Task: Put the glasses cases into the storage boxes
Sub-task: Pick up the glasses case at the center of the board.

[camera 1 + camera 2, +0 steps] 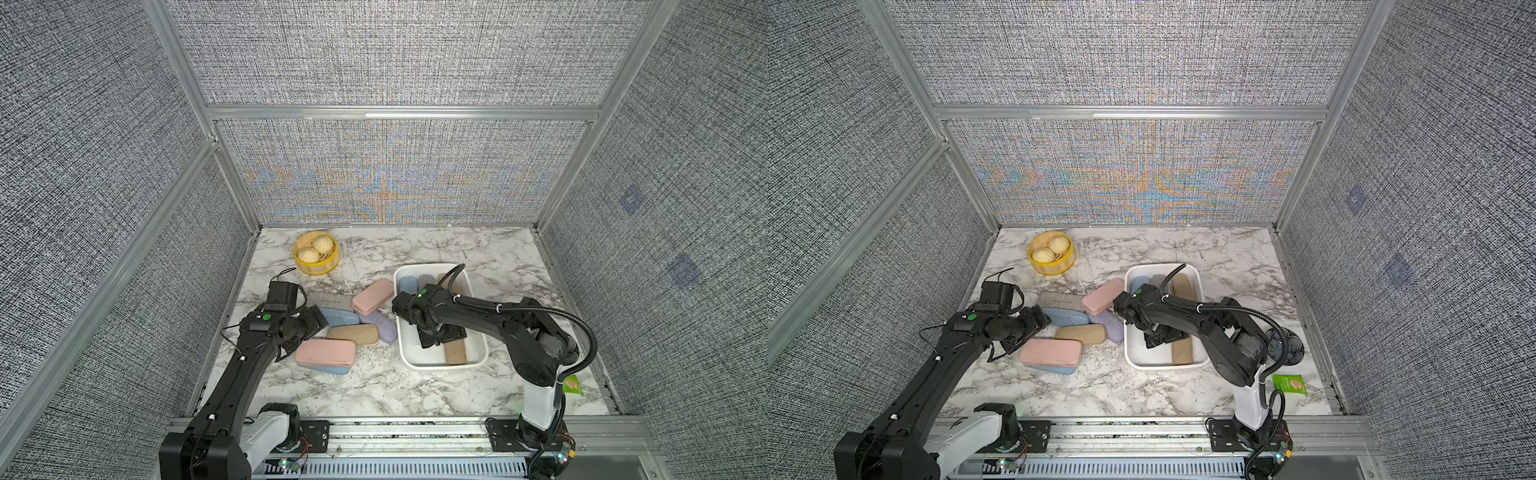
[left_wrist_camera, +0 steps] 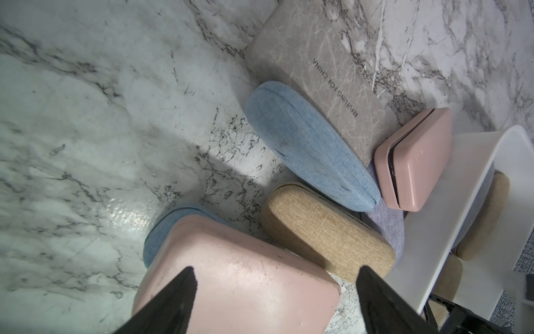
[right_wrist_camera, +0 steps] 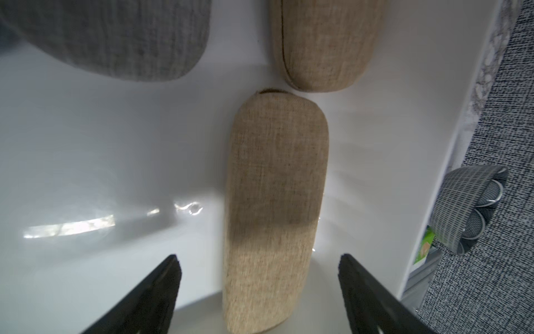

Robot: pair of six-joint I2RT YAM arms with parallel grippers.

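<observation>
By my count the task is about a third done: four glasses cases lie inside the white shallow rectangular plastic bin, which sits on the right of the marble tabletop, and seven lie outside it. At the bin's far end sit a rounded blue fabric case, a rounded grey fabric case and a far tan fabric case. A near tan fabric case lies lengthwise along the bin's right side. My right gripper hangs low inside the bin over that near tan case, its jaws spread wide and clear of the case on both sides, gripping nothing. I judge that case delivered. The rest lie in a cluster left of the bin. Nearest me, a smooth pink rectangular case rests on a half-hidden blue fabric case. Beyond them lie an oblong tan fabric case, a lavender fabric case and a long blue fabric case. Farther still are a flat grey marbled rectangular case with lettering and a second smooth pink case just beside the bin's left wall. My left gripper hovers over the near pink case, jaws wide apart and empty, so I take that case as the likely next pick.
</observation>
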